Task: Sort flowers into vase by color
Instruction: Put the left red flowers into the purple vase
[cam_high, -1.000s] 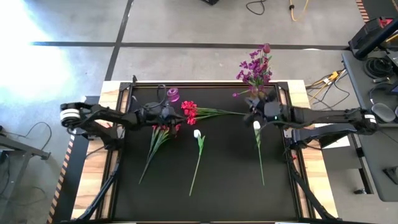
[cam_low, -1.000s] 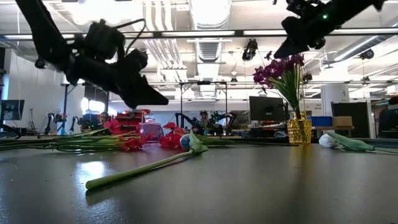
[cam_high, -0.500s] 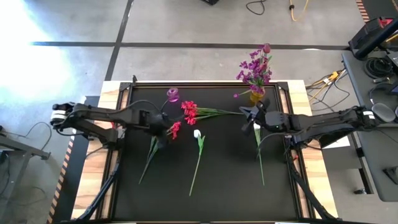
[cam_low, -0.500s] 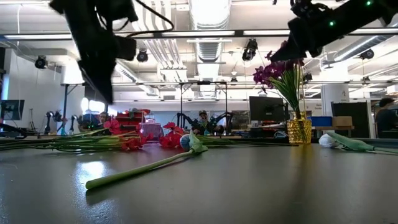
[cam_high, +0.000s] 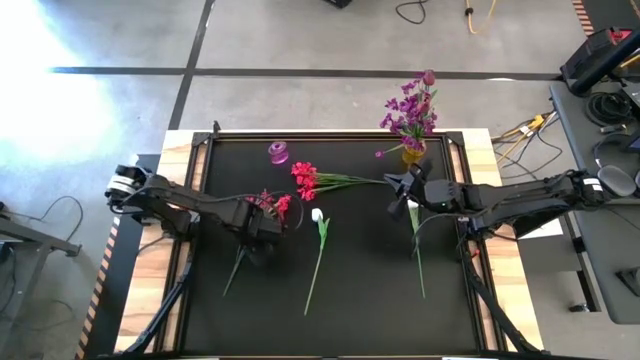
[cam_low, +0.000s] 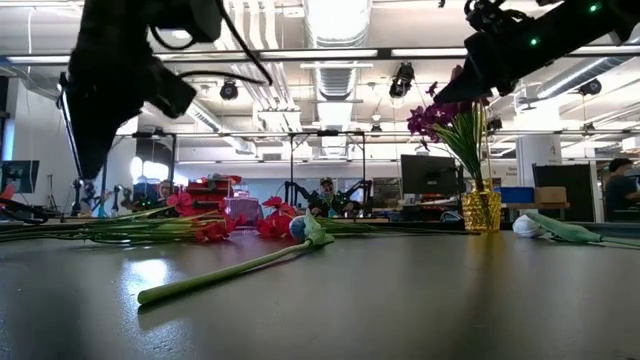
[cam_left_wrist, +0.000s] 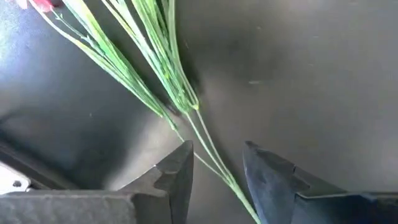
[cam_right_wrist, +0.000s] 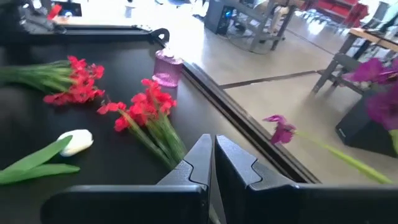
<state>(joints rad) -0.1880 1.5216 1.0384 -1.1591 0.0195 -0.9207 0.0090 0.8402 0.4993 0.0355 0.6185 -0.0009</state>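
Note:
A red-bloomed bunch (cam_high: 272, 204) lies flat on the black table, its green stems (cam_left_wrist: 155, 62) running toward the near edge. My left gripper (cam_left_wrist: 217, 171) hangs over those stems, pointing down and open, a finger on either side of the thin stem ends without touching them. A second red flower (cam_high: 305, 180) lies mid-table with its stem pointing right. Purple flowers (cam_high: 410, 105) stand in a gold vase (cam_high: 412, 152) at the far right. My right gripper (cam_right_wrist: 213, 155) is shut, raised above the table near that vase, holding nothing.
A small pink vase (cam_high: 278, 152) stands at the far left of the mat. One white tulip (cam_high: 317, 215) lies in the middle, another (cam_high: 413, 205) lies under the right arm. A purple sprig (cam_right_wrist: 280, 127) leans out of the gold vase by the far edge.
My left gripper has swung from a slanting pose to pointing straight down and has moved toward the table's near edge, along the red bunch's stems. The bunch stays where it lay. My right gripper has drawn a little away from the gold vase and sunk slightly.

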